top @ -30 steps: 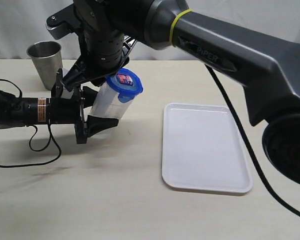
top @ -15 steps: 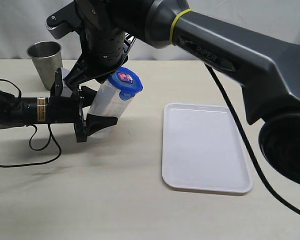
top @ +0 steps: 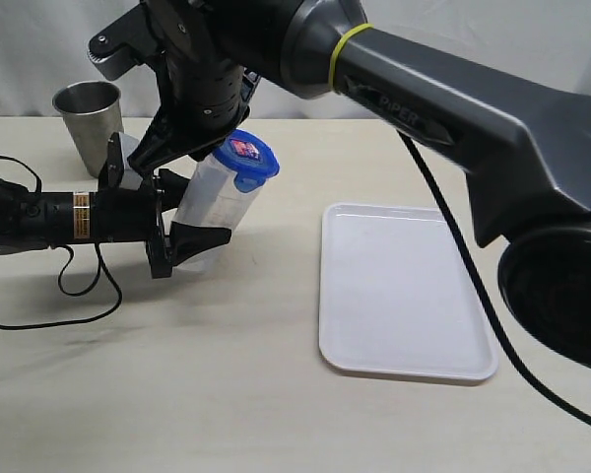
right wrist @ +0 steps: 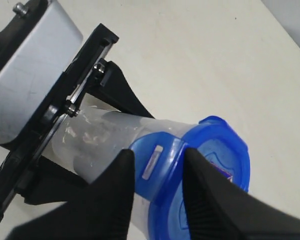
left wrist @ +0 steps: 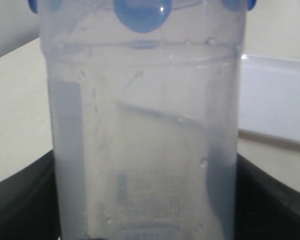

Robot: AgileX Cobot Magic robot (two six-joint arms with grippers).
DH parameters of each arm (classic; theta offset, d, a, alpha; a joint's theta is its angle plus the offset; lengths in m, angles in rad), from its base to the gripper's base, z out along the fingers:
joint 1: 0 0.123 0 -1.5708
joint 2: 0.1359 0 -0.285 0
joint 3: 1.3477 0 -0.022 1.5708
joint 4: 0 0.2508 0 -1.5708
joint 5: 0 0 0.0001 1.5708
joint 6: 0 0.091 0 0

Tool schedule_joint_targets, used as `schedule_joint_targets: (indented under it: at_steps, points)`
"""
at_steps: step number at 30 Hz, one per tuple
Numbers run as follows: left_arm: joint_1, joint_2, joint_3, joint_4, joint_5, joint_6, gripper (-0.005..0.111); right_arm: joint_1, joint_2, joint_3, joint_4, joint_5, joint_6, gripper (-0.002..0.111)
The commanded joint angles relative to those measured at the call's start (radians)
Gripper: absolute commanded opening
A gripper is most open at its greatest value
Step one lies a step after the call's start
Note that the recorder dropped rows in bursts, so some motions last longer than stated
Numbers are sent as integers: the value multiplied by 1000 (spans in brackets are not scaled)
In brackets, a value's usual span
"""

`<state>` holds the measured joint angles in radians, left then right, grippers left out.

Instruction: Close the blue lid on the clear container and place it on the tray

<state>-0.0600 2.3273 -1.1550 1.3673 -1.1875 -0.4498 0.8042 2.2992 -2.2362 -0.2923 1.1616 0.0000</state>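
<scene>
exterior view: the left pincer (top: 192, 241) comes from the left, low over the worktop (top: 227, 394), and it grasps the lower part of the container (top: 209, 202). the container is tilted, its top leaning to the right and up. the lid (top: 246, 161) sits on its top, with the red-and-white label facing up-right. the right pincer (top: 163, 158) reaches across from the right and comes down at the left side of the lid; if it is released or clenched i cannot tell here. the tray (top: 404, 296) lies flat on the worktop, well apart to the right of the container. a steel cup (top: 89, 123) stands upright behind the left arm.

left wrist view: the container (left wrist: 145, 145) fills the picture between the two dark fingers (left wrist: 20, 200). blue flaps of the lid (left wrist: 142, 15) show at the far end. a piece of the tray (left wrist: 275, 107) is seen behind.

right wrist view: two black fingers (right wrist: 117, 195) of the right pincer (right wrist: 155, 185) stand apart, over one flap of the lid (right wrist: 205, 170). contact with the lid is not clear. the left pincer (right wrist: 75, 145) clamps the container (right wrist: 100, 137) lower down.
</scene>
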Motion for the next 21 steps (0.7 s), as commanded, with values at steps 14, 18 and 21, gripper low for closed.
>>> schedule_joint_targets:
  at_steps: [14, 18, 21]
  points:
    - [-5, -6, 3, 14, -34, 34, 0, 0, 99, 36, 43, 60, -51, 22]
    - [-5, -6, 3, 6, -34, 36, 0, 0, 97, -18, 11, 60, -51, 22]
    - [-5, -6, 3, 2, -34, 47, 0, 0, 88, -76, 42, 60, -62, 22]
